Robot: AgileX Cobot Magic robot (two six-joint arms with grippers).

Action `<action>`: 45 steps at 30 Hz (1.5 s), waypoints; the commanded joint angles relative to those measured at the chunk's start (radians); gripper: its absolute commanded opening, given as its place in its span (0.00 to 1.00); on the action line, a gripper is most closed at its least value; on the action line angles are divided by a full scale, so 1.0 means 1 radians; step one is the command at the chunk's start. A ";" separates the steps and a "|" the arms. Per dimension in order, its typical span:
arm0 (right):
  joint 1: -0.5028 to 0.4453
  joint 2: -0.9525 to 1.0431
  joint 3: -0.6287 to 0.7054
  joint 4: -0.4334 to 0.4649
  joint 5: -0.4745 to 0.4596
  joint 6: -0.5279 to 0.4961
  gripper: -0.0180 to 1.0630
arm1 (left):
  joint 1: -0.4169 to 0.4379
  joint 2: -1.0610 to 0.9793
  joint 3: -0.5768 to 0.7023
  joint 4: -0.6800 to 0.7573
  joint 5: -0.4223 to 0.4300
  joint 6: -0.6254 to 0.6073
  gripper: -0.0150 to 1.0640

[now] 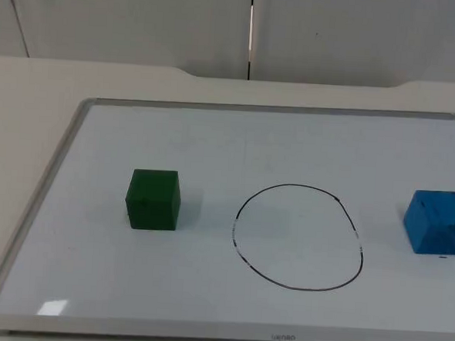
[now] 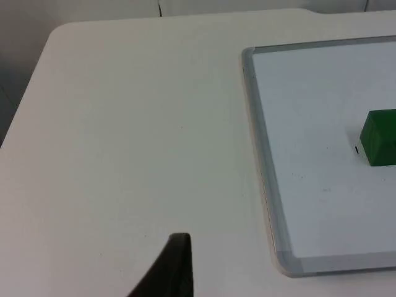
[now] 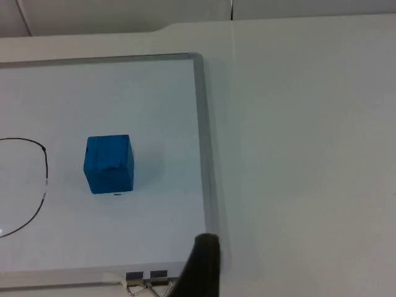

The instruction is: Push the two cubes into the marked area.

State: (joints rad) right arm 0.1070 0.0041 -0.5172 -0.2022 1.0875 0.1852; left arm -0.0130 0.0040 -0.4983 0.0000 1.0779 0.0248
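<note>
Plainly, the green cube [image 1: 153, 199] sits left of the drawn circle [image 1: 298, 237] nearer the left gripper [image 2: 176, 263], the blue cube [image 1: 437, 222] right of it nearer the right gripper [image 3: 204, 263]; the left gripper is open, the right part open.
</note>
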 commanded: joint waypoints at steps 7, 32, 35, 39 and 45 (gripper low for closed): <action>-0.004 -0.004 0.001 -0.003 0.000 -0.001 0.72 | 0.003 -0.004 -0.010 -0.056 -0.018 0.079 0.99; -0.004 -0.004 0.001 -0.003 0.000 -0.006 0.72 | 0.003 0.237 -0.037 -0.230 -0.205 0.074 0.99; -0.004 -0.004 0.001 -0.003 0.000 -0.006 0.72 | 0.003 0.261 -0.037 -0.279 -0.229 0.100 0.99; -0.004 -0.004 0.001 -0.003 0.000 -0.006 0.72 | 0.003 0.331 -0.037 -0.395 -0.261 0.180 0.91; -0.004 -0.004 0.001 -0.003 0.000 -0.006 0.72 | 0.003 0.457 -0.037 -0.588 -0.298 0.348 0.61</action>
State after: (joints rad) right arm 0.1070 0.0041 -0.5172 -0.2022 1.0875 0.1845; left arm -0.0130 0.4334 -0.5295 -0.5249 0.8039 0.3251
